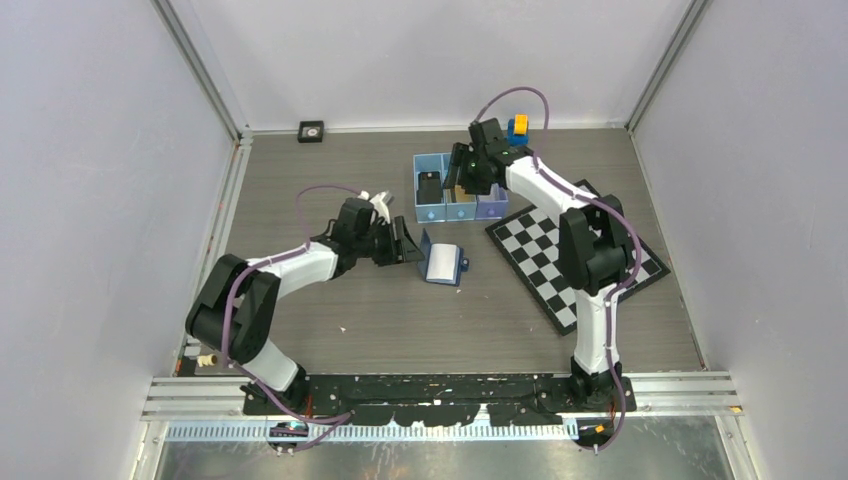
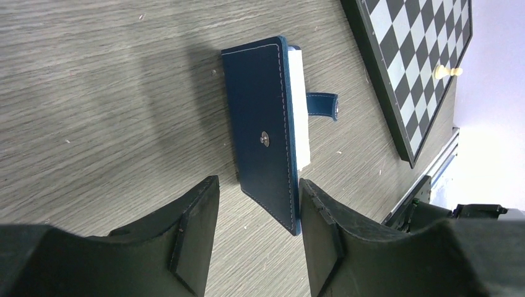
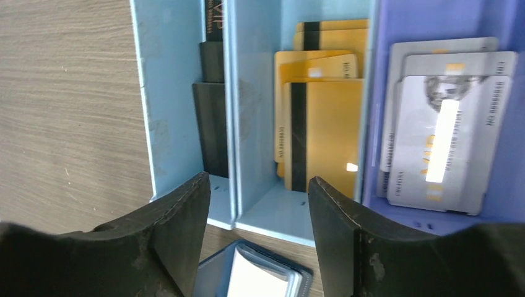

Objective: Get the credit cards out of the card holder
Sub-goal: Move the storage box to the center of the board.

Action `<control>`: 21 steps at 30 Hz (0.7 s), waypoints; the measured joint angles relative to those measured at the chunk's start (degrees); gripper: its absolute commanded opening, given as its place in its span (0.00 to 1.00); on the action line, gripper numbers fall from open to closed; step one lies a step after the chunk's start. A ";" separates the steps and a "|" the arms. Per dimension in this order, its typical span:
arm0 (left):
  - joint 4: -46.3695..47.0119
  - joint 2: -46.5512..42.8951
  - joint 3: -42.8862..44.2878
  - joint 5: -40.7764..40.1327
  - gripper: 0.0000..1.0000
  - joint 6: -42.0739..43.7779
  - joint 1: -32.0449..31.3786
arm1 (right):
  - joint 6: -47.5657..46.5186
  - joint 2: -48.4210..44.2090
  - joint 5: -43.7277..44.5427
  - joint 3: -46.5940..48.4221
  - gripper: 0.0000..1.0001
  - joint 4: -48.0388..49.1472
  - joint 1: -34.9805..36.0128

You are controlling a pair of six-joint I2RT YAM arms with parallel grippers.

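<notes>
As it gapes, left pincer (image 2: 258,180) straddles card holder (image 2: 263,124).

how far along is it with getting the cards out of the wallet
Done: gold plastic cards, silver cards and black cards lie sorted in the blue three-compartment tray. In hand: nothing; the right gripper hangs open over the gold ones, the left gripper is open at the dark navy folding wallet. Left: I cannot tell whether cards remain inside.

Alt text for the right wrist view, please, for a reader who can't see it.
A light-blue plastic three-compartment tray holds black cards in its left compartment, gold cards with a black stripe in the middle and silver cards in the purple right one. The right gripper hovers at its near edge, jaws open and empty.
</notes>
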 measured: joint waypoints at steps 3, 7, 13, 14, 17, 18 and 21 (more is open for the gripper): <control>0.04 -1.33 -0.28 -0.61 0.51 0.00 0.00 | -0.63 -0.04 1.55 0.87 0.65 -0.66 2.23; 0.37 -4.28 -1.01 -1.49 0.52 0.00 0.00 | -1.44 2.05 5.88 6.21 0.52 -3.85 5.42; 0.20 -10.12 -3.23 -5.01 0.54 0.35 0.00 | -2.27 8.20 11.56 13.51 0.42 -6.29 9.55; -0.02 -11.65 -3.67 -6.19 0.55 0.52 0.00 | -2.25 8.98 11.91 14.03 0.46 -6.80 10.08; -0.31 -16.87 -5.35 -10.38 0.56 1.14 0.00 | -2.03 11.43 14.10 16.04 0.56 -9.73 12.22; -0.33 -18.75 -6.03 -11.82 0.56 1.25 0.00 | -2.27 11.74 15.19 16.35 0.58 -10.36 12.90; -0.17 -22.64 -7.65 -15.02 0.56 1.27 0.00 | -2.71 11.39 17.66 16.39 0.59 -11.30 13.84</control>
